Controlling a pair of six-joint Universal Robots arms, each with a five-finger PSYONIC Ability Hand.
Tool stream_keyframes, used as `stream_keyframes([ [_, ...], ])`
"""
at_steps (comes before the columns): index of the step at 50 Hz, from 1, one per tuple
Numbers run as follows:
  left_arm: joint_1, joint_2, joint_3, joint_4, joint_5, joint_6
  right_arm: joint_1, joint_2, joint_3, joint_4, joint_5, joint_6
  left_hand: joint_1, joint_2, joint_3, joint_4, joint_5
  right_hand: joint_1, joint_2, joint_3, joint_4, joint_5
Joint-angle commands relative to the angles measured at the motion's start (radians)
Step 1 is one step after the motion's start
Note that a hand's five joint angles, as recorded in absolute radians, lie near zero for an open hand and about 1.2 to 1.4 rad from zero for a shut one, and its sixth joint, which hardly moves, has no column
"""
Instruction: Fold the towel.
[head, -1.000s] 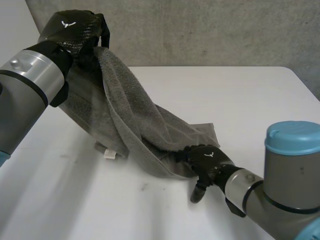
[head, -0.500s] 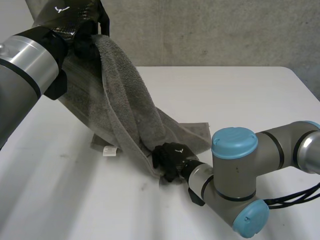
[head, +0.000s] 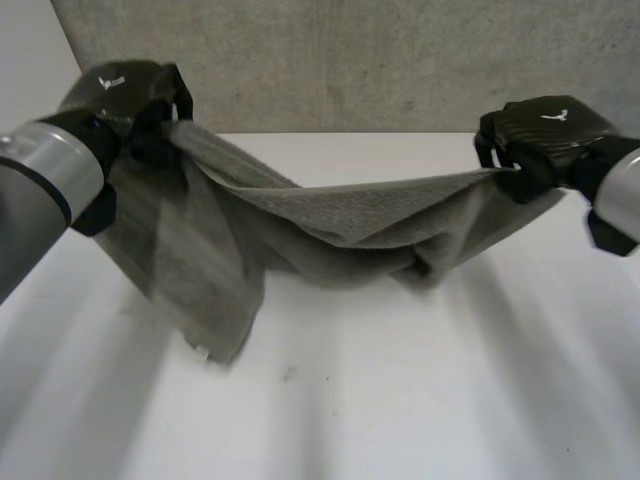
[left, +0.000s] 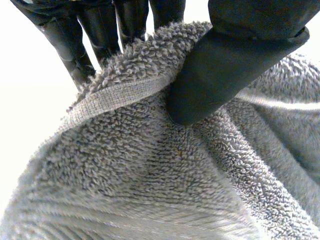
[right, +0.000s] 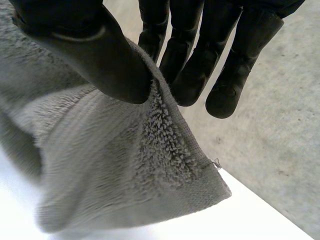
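Right hand (head: 545, 135) now aloft, towel (head: 340, 215) between it and left hand (head: 125, 95)

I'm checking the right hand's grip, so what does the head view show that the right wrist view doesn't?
Head view: the left hand and right hand spread apart, the towel sagging between them over the table. Right wrist view: its thumb pinching a hemmed towel corner against the fingers. Both: the right hand holding the grey towel.

Bright diffuse light, white table (head: 420, 400) glaring, soft shadow under towel (head: 340, 215)
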Motion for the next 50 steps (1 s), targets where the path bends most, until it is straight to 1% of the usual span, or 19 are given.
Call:
stream_keyframes([
  [1, -0.022, -0.019, -0.090, -0.028, 0.002, 0.020, -0.018, 0.002, -0.061, 0.258, -0.011, -0.211, 0.210, 0.179, 0.180, 0.178, 0.196, 0.066, 0.080, 0.065, 0.062, 0.054],
  [9, -0.068, -0.153, -0.144, -0.036, 0.001, 0.213, 0.001, 0.126, -0.081, 0.327, 0.001, -0.342, 0.210, 0.179, 0.180, 0.178, 0.196, 0.066, 0.080, 0.065, 0.062, 0.054],
  [11, -0.080, -0.216, -0.115, -0.051, -0.001, 0.315, 0.016, 0.192, -0.129, 0.325, 0.042, -0.359, 0.210, 0.179, 0.180, 0.178, 0.196, 0.066, 0.080, 0.065, 0.062, 0.054],
  [14, -0.078, -0.250, -0.076, -0.054, -0.002, 0.362, 0.028, 0.236, -0.182, 0.320, 0.075, -0.369, 0.210, 0.179, 0.180, 0.178, 0.196, 0.066, 0.080, 0.065, 0.062, 0.054],
  [16, -0.078, -0.318, 0.047, -0.054, -0.013, 0.432, 0.071, 0.339, -0.360, 0.313, 0.147, -0.395, 0.210, 0.179, 0.180, 0.178, 0.196, 0.066, 0.080, 0.065, 0.062, 0.054],
  [17, -0.078, -0.319, 0.048, -0.054, -0.013, 0.432, 0.071, 0.339, -0.361, 0.313, 0.147, -0.396, 0.210, 0.179, 0.180, 0.178, 0.196, 0.066, 0.080, 0.065, 0.062, 0.054],
  [19, -0.080, -0.369, 0.217, -0.051, -0.006, 0.474, 0.115, 0.441, -0.609, 0.278, 0.213, -0.389, 0.210, 0.179, 0.180, 0.178, 0.196, 0.066, 0.080, 0.065, 0.062, 0.054],
  [20, -0.080, -0.369, 0.218, -0.051, -0.006, 0.474, 0.116, 0.442, -0.610, 0.277, 0.213, -0.389, 0.210, 0.179, 0.180, 0.178, 0.196, 0.066, 0.080, 0.065, 0.062, 0.054],
  [22, -0.082, -0.409, 0.400, 0.022, -0.006, 0.497, 0.138, 0.511, -0.848, 0.127, 0.244, -0.377, 0.210, 0.179, 0.180, 0.178, 0.196, 0.066, 0.080, 0.065, 0.062, 0.054],
  [23, -0.082, -0.409, 0.401, 0.022, -0.006, 0.497, 0.139, 0.511, -0.849, 0.126, 0.244, -0.377, 0.210, 0.179, 0.180, 0.178, 0.196, 0.066, 0.080, 0.065, 0.062, 0.054],
  [25, -0.086, -0.417, 0.478, 0.095, -0.009, 0.498, 0.142, 0.528, -0.938, -0.076, 0.256, -0.333, 0.210, 0.179, 0.180, 0.178, 0.196, 0.066, 0.080, 0.065, 0.062, 0.054],
  [26, -0.089, -0.414, 0.531, 0.181, -0.010, 0.491, 0.142, 0.528, -0.938, -0.077, 0.256, -0.333, 0.210, 0.179, 0.180, 0.178, 0.196, 0.066, 0.080, 0.065, 0.062, 0.054],
  [27, -0.091, -0.411, 0.557, 0.275, -0.010, 0.488, 0.143, 0.519, -0.937, -0.171, 0.260, -0.301, 0.210, 0.179, 0.180, 0.178, 0.196, 0.066, 0.080, 0.065, 0.062, 0.054],
  [28, -0.091, -0.411, 0.557, 0.276, -0.010, 0.488, 0.143, 0.519, -0.937, -0.172, 0.261, -0.300, 0.210, 0.179, 0.180, 0.178, 0.196, 0.066, 0.080, 0.065, 0.062, 0.054],
  [30, -0.091, -0.397, 0.570, 0.471, -0.019, 0.489, 0.143, 0.480, -0.901, -0.325, 0.277, -0.241, 0.210, 0.179, 0.180, 0.178, 0.196, 0.066, 0.080, 0.065, 0.062, 0.054],
  [31, -0.091, -0.397, 0.570, 0.472, -0.019, 0.489, 0.143, 0.480, -0.901, -0.325, 0.277, -0.241, 0.210, 0.179, 0.180, 0.178, 0.196, 0.066, 0.080, 0.065, 0.062, 0.054],
  [33, -0.092, -0.391, 0.545, 0.600, -0.035, 0.477, 0.143, 0.431, -0.817, -0.373, 0.288, -0.204, 0.210, 0.179, 0.180, 0.178, 0.196, 0.066, 0.080, 0.065, 0.062, 0.054],
  [42, -0.074, -0.392, 0.323, 0.530, -0.061, 0.412, 0.129, 0.331, -0.539, -0.330, 0.274, -0.196, 0.210, 0.179, 0.180, 0.178, 0.196, 0.066, 0.080, 0.065, 0.062, 0.054],
  [50, -0.054, -0.389, -0.041, 0.513, -0.056, 0.420, 0.122, 0.298, -0.159, -0.276, 0.170, -0.208, 0.210, 0.179, 0.180, 0.178, 0.196, 0.066, 0.080, 0.065, 0.062, 0.054],
])
